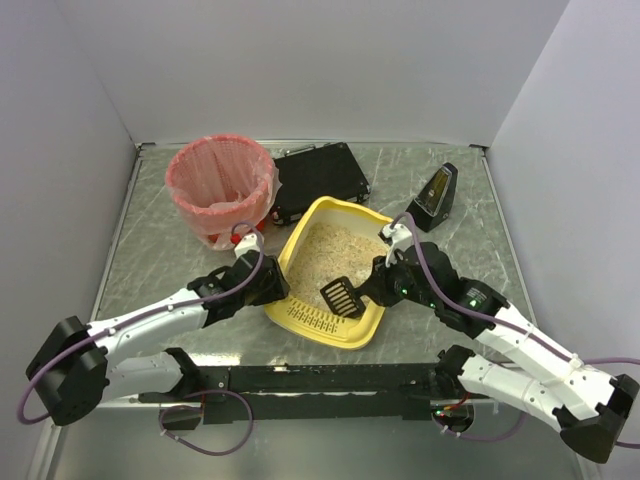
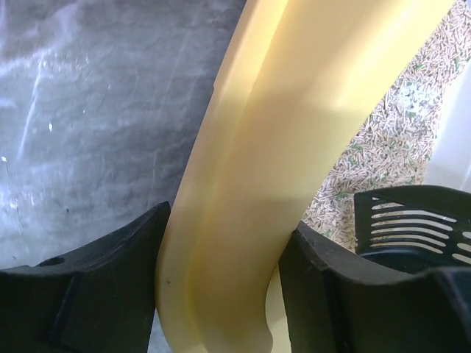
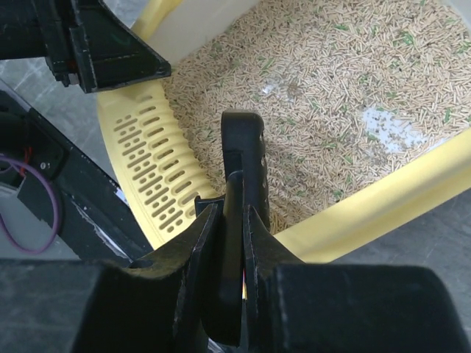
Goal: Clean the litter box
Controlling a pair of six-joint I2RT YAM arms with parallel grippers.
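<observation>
The yellow litter box (image 1: pixel 372 322) sits mid-table, with beige litter (image 1: pixel 330 252) and a slotted strip (image 1: pixel 318 318) at its near end. My left gripper (image 1: pixel 274 288) is shut on the box's left rim (image 2: pixel 243 220), one finger outside and one inside. My right gripper (image 1: pixel 378 285) is shut on the handle of a black slotted scoop (image 1: pixel 343 295), held over the near part of the litter. In the right wrist view the scoop (image 3: pixel 243 158) stands edge-on above the litter (image 3: pixel 331 95) beside the slotted strip (image 3: pixel 151 169). The scoop also shows in the left wrist view (image 2: pixel 412 220).
A round bin with a pink liner (image 1: pixel 220 185) stands at the back left. A flat black case (image 1: pixel 320 178) lies behind the box. A black wedge-shaped object (image 1: pixel 435 196) stands at the back right. A black rail (image 1: pixel 320 380) runs along the near edge.
</observation>
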